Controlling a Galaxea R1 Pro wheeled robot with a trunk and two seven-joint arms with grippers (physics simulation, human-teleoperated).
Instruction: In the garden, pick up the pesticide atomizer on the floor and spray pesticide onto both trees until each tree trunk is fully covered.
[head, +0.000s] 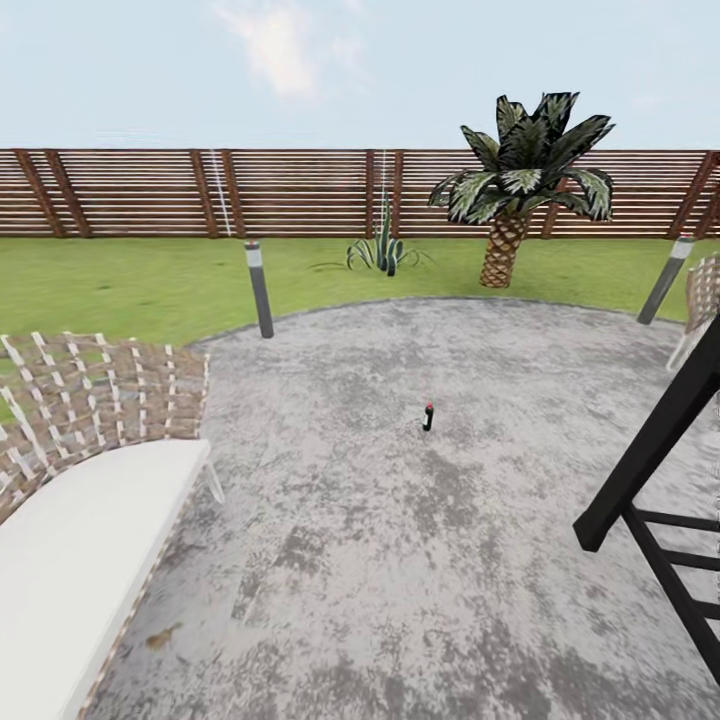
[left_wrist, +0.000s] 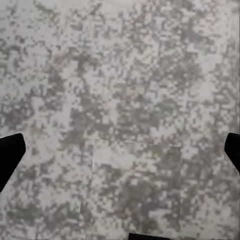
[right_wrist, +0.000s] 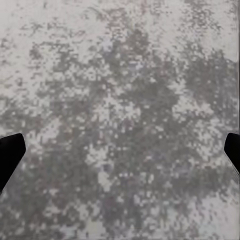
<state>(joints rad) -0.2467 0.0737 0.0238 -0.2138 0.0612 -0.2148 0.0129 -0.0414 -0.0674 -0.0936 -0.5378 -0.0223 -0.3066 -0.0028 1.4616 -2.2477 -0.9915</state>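
Note:
The pesticide atomizer (head: 428, 416), a small black bottle with a red top, stands upright on the mottled grey paved patio (head: 400, 560), some way ahead and slightly right of centre. My left gripper (left_wrist: 120, 155) is open, its black fingertips (left_wrist: 10, 155) wide apart over bare paving. In the same way my right gripper (right_wrist: 120, 155) is open above the grey floor, with nothing between its fingertips (right_wrist: 10, 155). The slim pale-trunked trees are out of view.
A woven chair with a white cushion (head: 80, 540) sits close on the left. A black slatted frame (head: 660, 480) stands at the right. Two bollard lamps (head: 260, 288) (head: 665, 280) edge the patio. Beyond lie lawn, a short palm (head: 505, 240), a spiky shrub (head: 385, 250) and the brown slat fence (head: 150, 190).

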